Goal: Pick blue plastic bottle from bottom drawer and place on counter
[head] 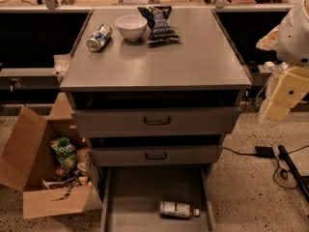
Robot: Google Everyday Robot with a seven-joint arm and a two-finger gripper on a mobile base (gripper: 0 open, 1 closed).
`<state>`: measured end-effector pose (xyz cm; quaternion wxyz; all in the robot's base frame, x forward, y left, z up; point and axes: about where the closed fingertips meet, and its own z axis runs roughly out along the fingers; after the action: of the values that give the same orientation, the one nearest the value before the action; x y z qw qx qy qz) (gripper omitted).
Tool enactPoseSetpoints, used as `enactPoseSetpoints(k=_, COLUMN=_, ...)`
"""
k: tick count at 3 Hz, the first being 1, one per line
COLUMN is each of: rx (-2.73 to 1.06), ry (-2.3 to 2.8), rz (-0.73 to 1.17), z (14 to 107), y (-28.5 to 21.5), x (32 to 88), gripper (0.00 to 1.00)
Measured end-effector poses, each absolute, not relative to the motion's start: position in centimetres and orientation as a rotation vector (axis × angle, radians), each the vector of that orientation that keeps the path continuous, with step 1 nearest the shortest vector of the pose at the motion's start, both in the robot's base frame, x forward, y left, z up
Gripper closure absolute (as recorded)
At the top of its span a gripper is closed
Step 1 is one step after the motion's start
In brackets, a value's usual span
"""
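Observation:
The blue plastic bottle (177, 209) lies on its side on the floor of the open bottom drawer (130, 197), cap pointing right. The counter (159, 62) is the grey top of the cabinet above it. My gripper (282, 94) is at the right edge of the view, beside the cabinet's right side at counter height, far above and right of the bottle. It holds nothing that I can see.
On the counter's far part lie a blue-and-silver can (99, 37), a white bowl (131, 26) and a dark chip bag (158, 24). Two shut drawers with dark handles (157, 121) sit above the open one. An open cardboard box (43, 173) of snacks stands at left. Cables (280, 166) lie on the floor at right.

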<state>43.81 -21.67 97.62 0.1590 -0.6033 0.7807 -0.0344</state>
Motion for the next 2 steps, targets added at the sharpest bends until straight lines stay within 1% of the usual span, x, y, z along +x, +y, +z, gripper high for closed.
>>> enactPoseSetpoints(k=1, rx=-1.725, ry=2.232, rz=-0.098, z=97.6, y=-21.7, x=43.8, gripper=0.0)
enactPoseSetpoints(k=2, rx=-1.748, ry=2.238, rz=-0.039, z=94.1, y=-21.0, x=43.8, gripper=0.0)
